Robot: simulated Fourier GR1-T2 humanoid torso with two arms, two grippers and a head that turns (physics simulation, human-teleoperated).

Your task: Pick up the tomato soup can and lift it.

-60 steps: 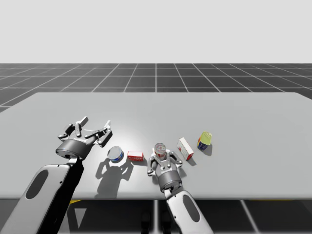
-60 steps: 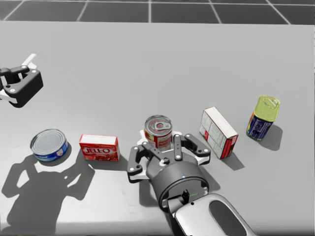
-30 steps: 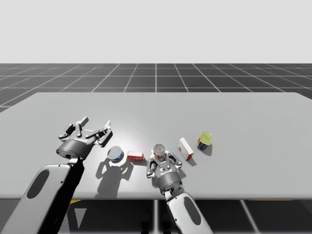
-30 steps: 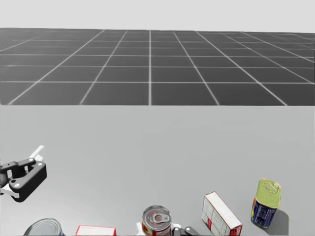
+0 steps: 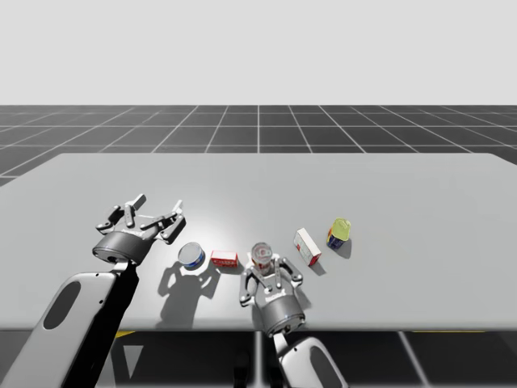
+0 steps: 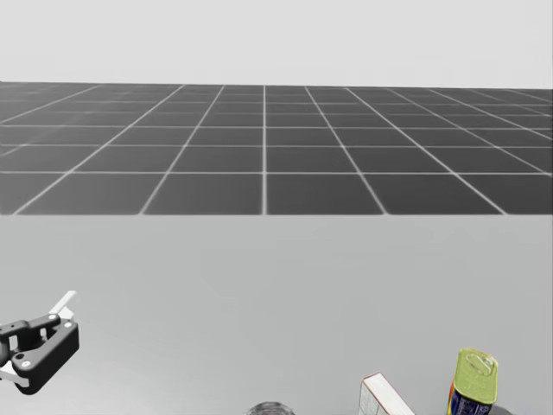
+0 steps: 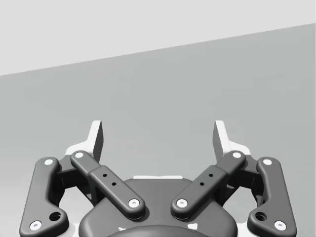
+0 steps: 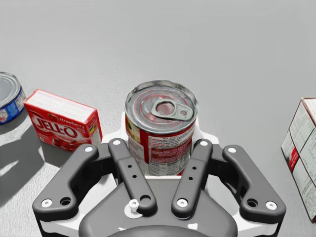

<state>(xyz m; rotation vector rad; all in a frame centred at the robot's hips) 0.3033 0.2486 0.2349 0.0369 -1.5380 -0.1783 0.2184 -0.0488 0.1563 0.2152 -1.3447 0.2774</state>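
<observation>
The tomato soup can (image 5: 261, 255), red and white with a silver pull-tab lid, stands upright between the fingers of my right gripper (image 5: 265, 267) near the table's front edge. In the right wrist view both fingers press the can (image 8: 160, 126) from two sides, so my right gripper (image 8: 160, 148) is shut on it. The can's lid (image 6: 270, 408) just shows in the head view. My left gripper (image 5: 157, 212) hovers open over bare table to the left, with nothing between the fingers of the left gripper (image 7: 159, 138).
A low blue can (image 5: 191, 256) and a red box (image 5: 224, 259) lie just left of the soup can. On its right lie a white and red box (image 5: 307, 246) and a yellow-topped blue can (image 5: 339, 232). The table's front edge (image 5: 363, 330) is close.
My head has turned upward, so the table items slid to the picture's lower edge. My right gripper, shut on the soup can, has drawn slightly back toward the front edge. The left arm stayed still.
</observation>
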